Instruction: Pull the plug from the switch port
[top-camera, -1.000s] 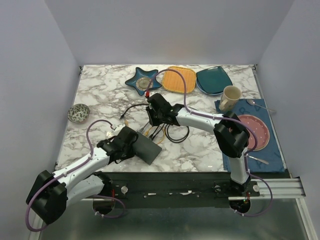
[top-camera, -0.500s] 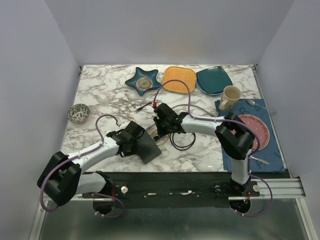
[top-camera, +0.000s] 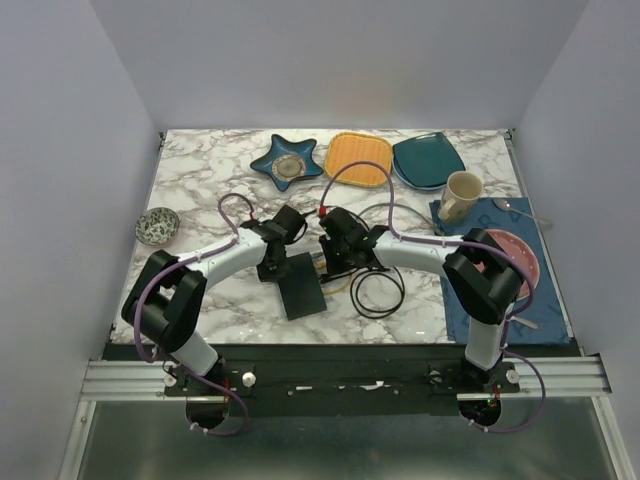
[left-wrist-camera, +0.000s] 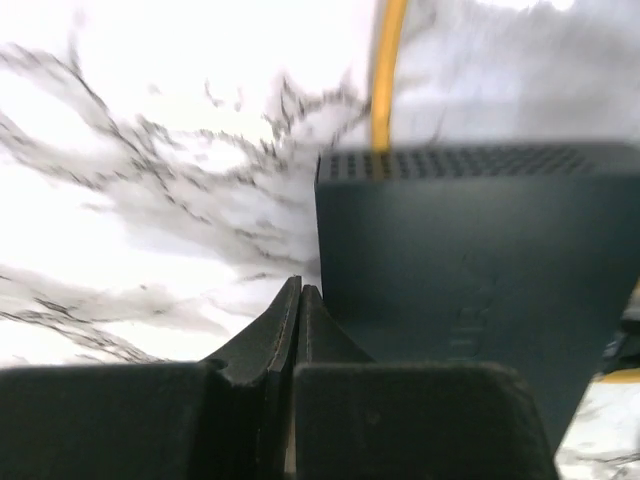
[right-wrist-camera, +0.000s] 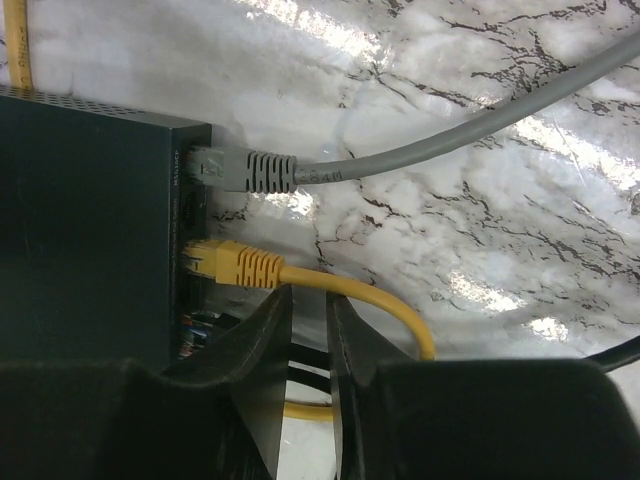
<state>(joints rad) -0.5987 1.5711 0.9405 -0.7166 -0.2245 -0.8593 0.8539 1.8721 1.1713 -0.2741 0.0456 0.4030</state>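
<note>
The switch (top-camera: 301, 291) is a flat black box lying near the table's front middle. In the right wrist view its socket edge (right-wrist-camera: 190, 230) holds a grey plug (right-wrist-camera: 245, 170) and, below it, a yellow plug (right-wrist-camera: 237, 263) with a yellow cable curving away. My right gripper (right-wrist-camera: 308, 295) sits just below the yellow plug with the jaws a narrow gap apart; black cables show through the gap. In the top view it (top-camera: 337, 262) is at the switch's far right corner. My left gripper (left-wrist-camera: 300, 288) is shut and empty, its tips against the switch's side (left-wrist-camera: 470, 250); in the top view it (top-camera: 273, 266) is at the switch's far left.
Loose black cable loops (top-camera: 378, 292) lie right of the switch. A star dish (top-camera: 286, 160), orange plate (top-camera: 358, 158) and teal plate (top-camera: 427, 160) line the back. A mug (top-camera: 461, 196) and pink plate (top-camera: 520, 262) stand on a blue mat at the right; a small bowl (top-camera: 157, 225) at the left.
My left arm has swung from the near left up to the switch's far left end. The switch has turned and shifted right. My right gripper has moved nearer and rightward along the socket edge.
</note>
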